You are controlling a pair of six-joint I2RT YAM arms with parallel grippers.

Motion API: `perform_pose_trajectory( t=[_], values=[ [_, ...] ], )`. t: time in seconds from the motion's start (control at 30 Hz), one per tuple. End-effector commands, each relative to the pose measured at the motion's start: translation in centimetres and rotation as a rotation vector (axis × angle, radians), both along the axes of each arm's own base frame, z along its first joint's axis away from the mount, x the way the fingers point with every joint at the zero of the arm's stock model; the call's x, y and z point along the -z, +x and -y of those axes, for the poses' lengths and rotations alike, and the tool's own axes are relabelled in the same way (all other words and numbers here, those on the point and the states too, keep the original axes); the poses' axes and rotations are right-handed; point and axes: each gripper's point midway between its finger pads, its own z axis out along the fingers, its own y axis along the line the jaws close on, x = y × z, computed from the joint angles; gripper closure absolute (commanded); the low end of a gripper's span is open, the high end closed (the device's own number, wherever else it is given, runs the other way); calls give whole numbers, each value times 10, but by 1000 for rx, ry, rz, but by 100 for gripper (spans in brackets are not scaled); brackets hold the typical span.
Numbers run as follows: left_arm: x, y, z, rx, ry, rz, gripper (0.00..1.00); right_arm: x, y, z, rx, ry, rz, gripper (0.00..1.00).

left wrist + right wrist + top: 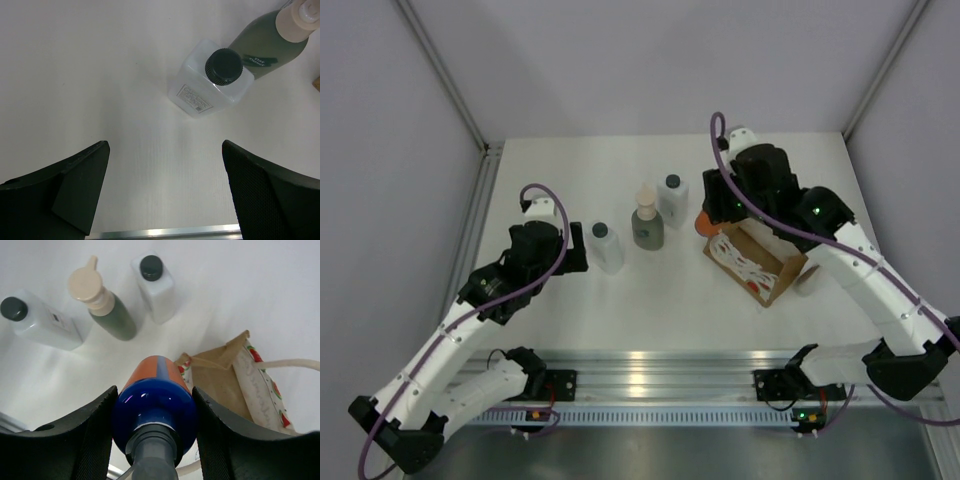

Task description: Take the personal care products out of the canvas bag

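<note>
Hovering over the pale desk (pixel 570 180), the left tool (pixel 164 150) is spread wide with nothing between its fingers. Just beyond its tips stands a white bottle (pixel 210 80) with a dark cap, upright and untouched. To the right of that is the grey-green pump bottle (pixel 647 222) with its beige top. Further right and a little further back stands the second white bottle (pixel 672 198), also upright. The three make a loose row, near one another but apart. Right again, the right tool (pixel 155 407) is clenched on the orange bottle (pixel 155 385), its fingers pressing both sides at the blue cap. This bottle is outside the canvas bag (pixel 760 262), just beside its left corner. The bag sits at the far right, its tan inside and red-and-white print showing.
</note>
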Motion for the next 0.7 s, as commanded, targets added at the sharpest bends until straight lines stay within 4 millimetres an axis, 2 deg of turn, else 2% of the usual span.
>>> perform_pose_trajectory(
  t=[0.0, 0.03, 0.13, 0.17, 0.27, 0.4, 0.43, 0.5, 0.6, 0.67],
  values=[
    [-6, 5, -3, -34, -16, 42, 2, -38, -8, -29, -65, 40, 96, 100],
    [-6, 5, -3, -32, -15, 41, 2, -35, -14, -44, -105, 34, 90, 100],
    [-6, 5, -4, -38, -14, 43, 2, -26, -21, -68, -168, 11, 72, 100],
    [-6, 6, -4, -38, -12, 43, 2, -24, -30, -81, -210, 4, 69, 100],
    [-7, 6, -5, -44, -11, 46, 2, -10, -39, -102, -256, -28, 45, 100],
    [-9, 5, -8, -54, -15, 56, 2, 12, -44, -120, -270, -44, 20, 100],
    [-10, 5, -9, -57, -16, 61, 2, 27, -47, -124, -276, -64, -3, 100],
    [-10, 5, -10, -60, -15, 64, 2, 36, -47, -131, -274, -53, -9, 100],
    [-10, 4, -10, -61, -17, 64, 2, 64, -50, -136, -276, -46, -39, 100],
    [-10, 4, -10, -60, -16, 65, 2, 72, -50, -138, -273, -39, -42, 100]
  ],
)
